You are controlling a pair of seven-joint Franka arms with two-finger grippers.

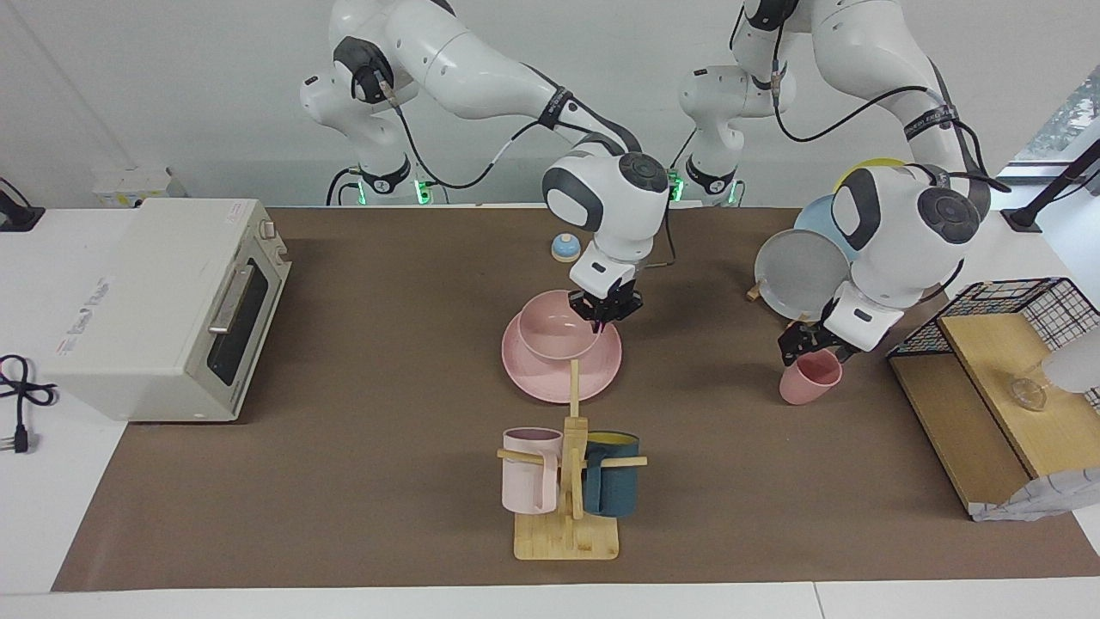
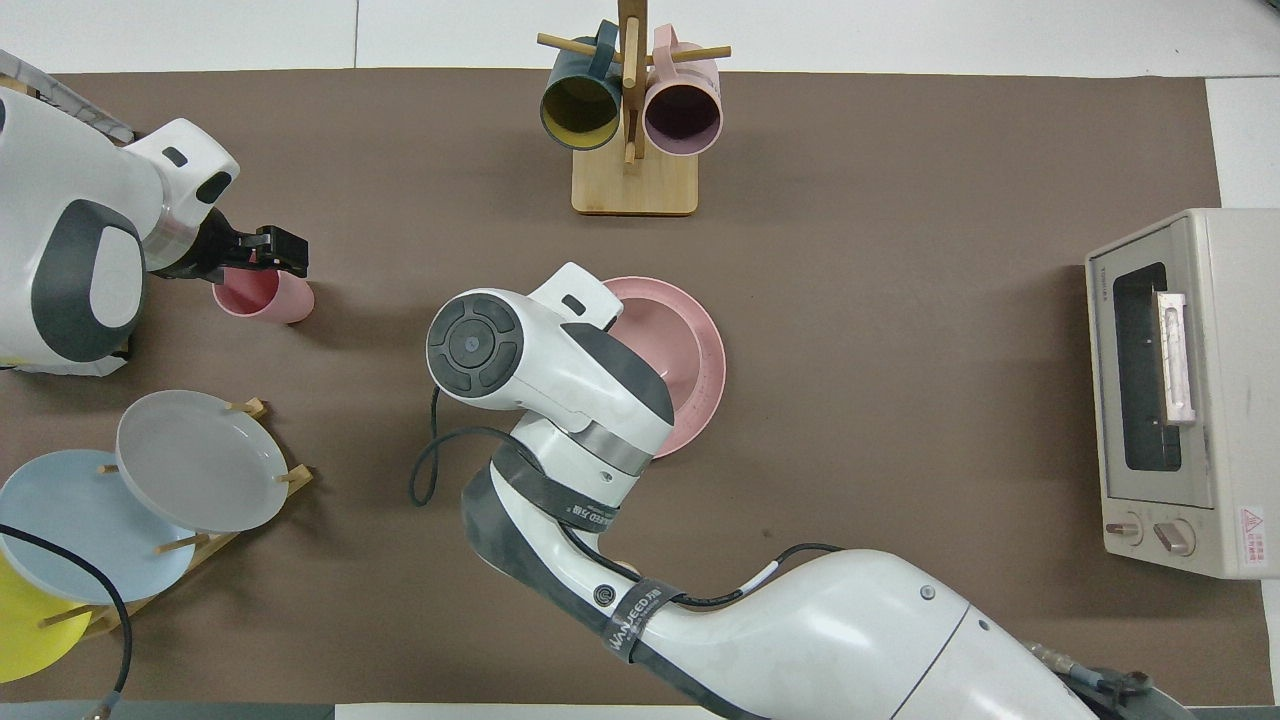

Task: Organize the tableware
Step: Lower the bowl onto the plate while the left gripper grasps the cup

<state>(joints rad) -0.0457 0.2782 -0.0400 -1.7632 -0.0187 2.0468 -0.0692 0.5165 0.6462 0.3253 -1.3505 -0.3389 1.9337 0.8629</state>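
Nearest the robots sits one small blue bell (image 1: pixel 565 248) on the brown mat (image 1: pixel 387 481). At the left arm's end of that same near edge a wooden rack holds three plates on edge: one yellow (image 2: pixel 25 622), one blue (image 2: pixel 70 540), one grey (image 1: pixel 803 273).

Next out, at mid-table, lies the one pink plate (image 1: pixel 526 374), and the one pink bowl (image 1: pixel 554 327) rests on it. The right gripper (image 1: pixel 607 311) is low at the bowl's rim, on the edge toward the left arm's end; its fingers pinch that rim. In the overhead view the right arm covers most of the bowl.

About as far out, toward the left arm's end, stands the one pink cup (image 1: pixel 808 378), upright on the mat, well apart from the plate. The left gripper (image 1: pixel 803 342) is right at the cup's rim; its fingers are spread.

One toaster oven (image 1: pixel 163 305) sits at the right arm's end, and one wire-and-wood shelf (image 1: pixel 988 378) at the left arm's end.

Farthest out, one wooden mug tree (image 1: pixel 571 481) carries two mugs: one pale pink (image 1: pixel 528 471), one dark teal (image 1: pixel 612 474).
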